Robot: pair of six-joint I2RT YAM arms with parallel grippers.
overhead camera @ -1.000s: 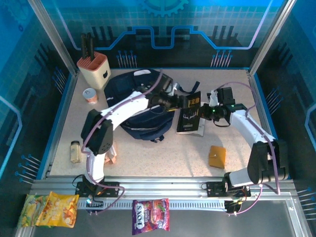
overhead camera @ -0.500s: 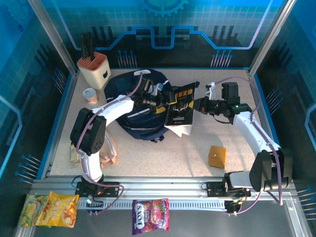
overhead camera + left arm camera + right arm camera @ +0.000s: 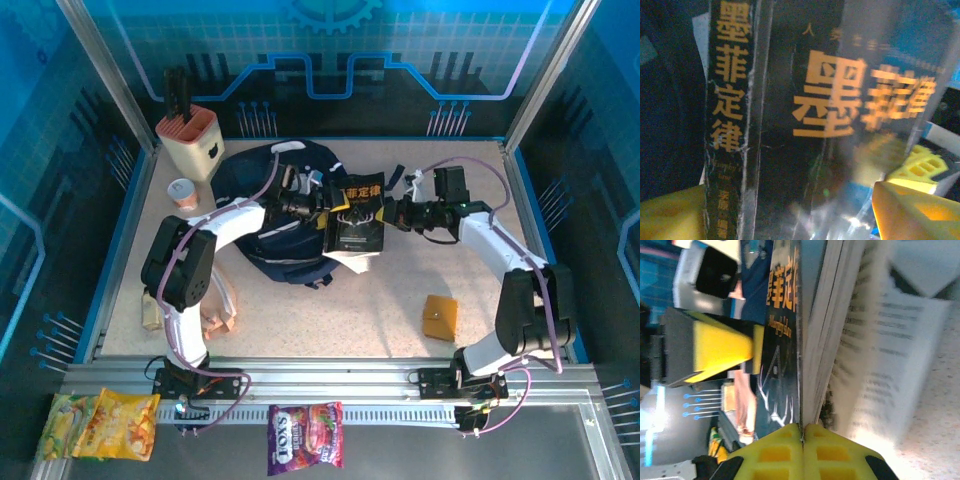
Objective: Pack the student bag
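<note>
The right end effector (image 3: 802, 431) was clamped on the cover edge of the black book (image 3: 358, 218). The left end effector (image 3: 320, 205) stood open against the book's face. The book hung at the right edge of the student bag (image 3: 245, 175), which lay on the bench (image 3: 350, 310). The book was probably being passed between the grippers, and next the left one would close on it and the right one let go.

Speckled table (image 3: 330, 320) carries student bag (image 3: 250, 178), knife block (image 3: 192, 140), cup (image 3: 183, 192).

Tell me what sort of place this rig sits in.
Probably a robotics lab or demo cell: an aluminium frame with blue circuit-print panels encloses a table carrying two bolted arms and props such as a student bag and knife block.
</note>
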